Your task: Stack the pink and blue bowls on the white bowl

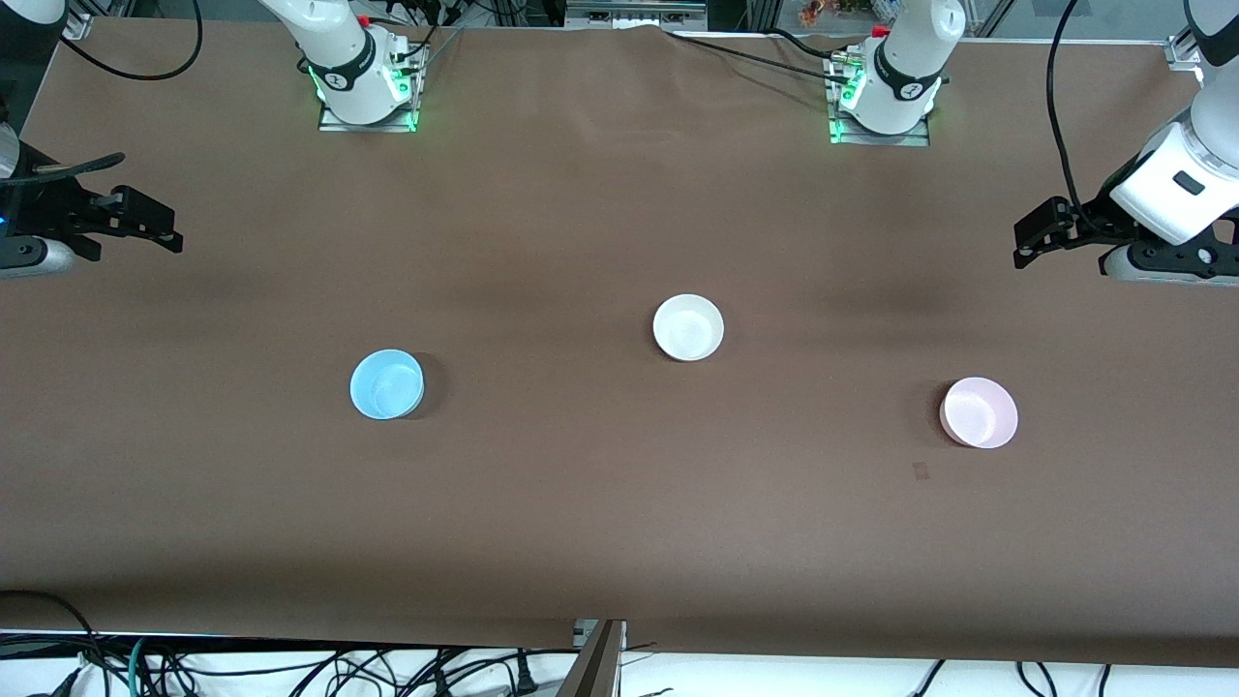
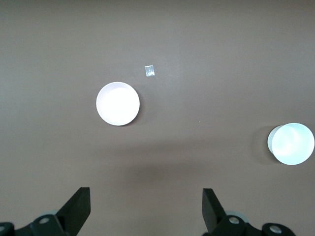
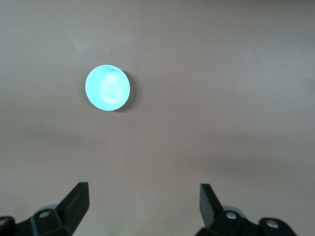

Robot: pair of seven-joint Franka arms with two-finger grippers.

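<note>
Three bowls stand apart on the brown table. The white bowl [image 1: 688, 327] [image 2: 291, 143] is in the middle. The blue bowl [image 1: 387, 384] [image 3: 108, 87] sits toward the right arm's end and slightly nearer the front camera. Toward the left arm's end, nearest the camera, is the pink bowl [image 1: 980, 412] [image 2: 118, 103]. My left gripper [image 1: 1028, 242] [image 2: 146, 196] hangs open and empty above bare table at the left arm's end. High over the right arm's end, my right gripper [image 1: 160, 227] [image 3: 144, 191] is also open and holds nothing.
A small tape mark [image 1: 920, 471] [image 2: 150, 71] lies on the brown cloth [image 1: 600, 503] beside the pink bowl, nearer the camera. Both arm bases [image 1: 366, 82] [image 1: 886, 97] stand at the table's robot edge. Cables hang below the camera-side edge.
</note>
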